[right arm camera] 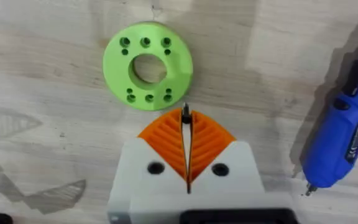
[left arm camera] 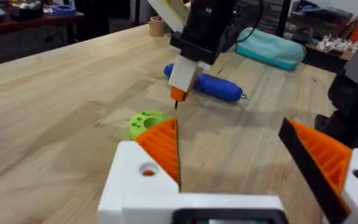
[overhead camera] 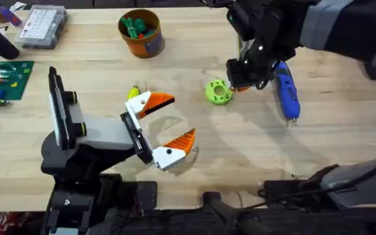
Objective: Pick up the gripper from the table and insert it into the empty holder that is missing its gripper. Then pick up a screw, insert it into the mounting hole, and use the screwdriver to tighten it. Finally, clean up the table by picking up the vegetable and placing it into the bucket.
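Your right gripper (right arm camera: 187, 124) has its white fingers with orange ribbed pads pressed narrow on a small dark screw (right arm camera: 185, 112), whose shank pokes out past the pad tips. That looks like the screw-placing step, judged from the pinch alone.

The relation that matters: the lime-green plastic disc with a large centre bore and small perimeter holes (right arm camera: 146, 66) lies flat on the desk just beyond the screw tip. Nearest to the tip is the rim side carrying a row of small holes. In the left wrist view the screw hangs above the wood, just beside the disc (left arm camera: 148, 122), not yet over any hole.

The slim bright-blue pen-shaped electric screwdriver (overhead camera: 285, 90) lies flat on the pale wooden desk (overhead camera: 240, 150) close by the right gripper (overhead camera: 243, 81), on the side away from the disc. Its long axis runs roughly toward and away from the arm bases, metal tip toward the bases. The right arm is plainly nearer to it.

Your left gripper (overhead camera: 164, 127) hovers mid-desk with fingers spread wide and empty, well apart from the disc.

The small round orange bucket (overhead camera: 141, 32) stands at the far side, green pieces already inside. A yellow-green object (overhead camera: 134, 93) sits by the left gripper; what it is, you cannot tell.

Open wood lies between disc and bases. Watch the screwdriver beside your right wrist when shifting sideways.
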`<control>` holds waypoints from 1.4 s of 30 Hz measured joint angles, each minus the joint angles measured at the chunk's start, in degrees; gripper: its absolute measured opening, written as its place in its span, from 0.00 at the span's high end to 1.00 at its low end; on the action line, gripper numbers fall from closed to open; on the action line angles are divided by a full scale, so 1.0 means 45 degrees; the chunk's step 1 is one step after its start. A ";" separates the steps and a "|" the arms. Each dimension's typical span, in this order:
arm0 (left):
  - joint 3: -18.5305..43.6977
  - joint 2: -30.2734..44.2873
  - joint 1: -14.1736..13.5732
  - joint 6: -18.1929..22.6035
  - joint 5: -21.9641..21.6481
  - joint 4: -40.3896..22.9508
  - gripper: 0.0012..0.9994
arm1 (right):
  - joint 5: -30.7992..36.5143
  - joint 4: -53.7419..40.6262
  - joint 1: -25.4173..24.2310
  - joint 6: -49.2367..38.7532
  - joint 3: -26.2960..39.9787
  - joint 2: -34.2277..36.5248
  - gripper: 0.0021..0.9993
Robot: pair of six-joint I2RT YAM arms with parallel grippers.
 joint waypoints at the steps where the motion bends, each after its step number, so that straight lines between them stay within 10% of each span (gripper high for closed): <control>1: 0.0000 -0.0002 0.0000 0.0002 0.0002 0.0002 0.01 | 0.0013 -0.0040 0.0000 -0.0010 0.0011 0.0000 1.00; 14: 0.0000 0.0002 0.0000 0.0002 0.0005 0.0000 0.01 | 0.0086 -0.1170 0.0006 -0.0601 0.0860 -0.0750 1.00; 42: -0.0004 0.0002 0.0000 -0.0002 0.0015 0.0000 0.01 | -0.0539 -0.5010 0.1971 -0.3844 0.7369 -0.0909 1.00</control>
